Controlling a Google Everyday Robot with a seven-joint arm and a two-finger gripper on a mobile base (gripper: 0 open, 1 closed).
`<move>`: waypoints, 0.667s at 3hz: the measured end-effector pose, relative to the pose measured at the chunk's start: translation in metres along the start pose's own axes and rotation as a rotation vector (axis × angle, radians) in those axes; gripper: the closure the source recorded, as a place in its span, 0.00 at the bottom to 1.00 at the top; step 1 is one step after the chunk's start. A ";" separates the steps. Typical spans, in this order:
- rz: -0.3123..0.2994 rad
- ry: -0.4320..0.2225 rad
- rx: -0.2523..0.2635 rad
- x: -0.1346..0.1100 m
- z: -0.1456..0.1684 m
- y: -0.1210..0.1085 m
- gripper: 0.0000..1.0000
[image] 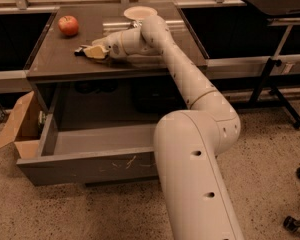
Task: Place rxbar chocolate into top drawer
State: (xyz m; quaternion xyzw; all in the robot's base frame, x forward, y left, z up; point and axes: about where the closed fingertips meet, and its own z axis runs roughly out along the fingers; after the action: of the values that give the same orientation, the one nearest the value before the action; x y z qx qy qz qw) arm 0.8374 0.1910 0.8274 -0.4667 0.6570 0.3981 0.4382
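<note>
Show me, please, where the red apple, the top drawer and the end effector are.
red apple (pixel 68 25): camera view, middle of the fruit.
top drawer (pixel 90 166): camera view, its scratched front panel.
end effector (pixel 94 51): camera view, its tip, low over the table (pixel 55 61), right of the apple.

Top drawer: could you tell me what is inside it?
Top drawer shows bare floor; the arm hides its right part. Gripper is on the table, by the rxbar chocolate.
</note>
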 end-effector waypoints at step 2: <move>-0.038 -0.036 0.028 -0.018 -0.006 0.006 1.00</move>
State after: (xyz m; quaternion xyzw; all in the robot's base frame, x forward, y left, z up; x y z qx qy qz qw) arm 0.8340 0.1912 0.8470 -0.4657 0.6454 0.3889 0.4640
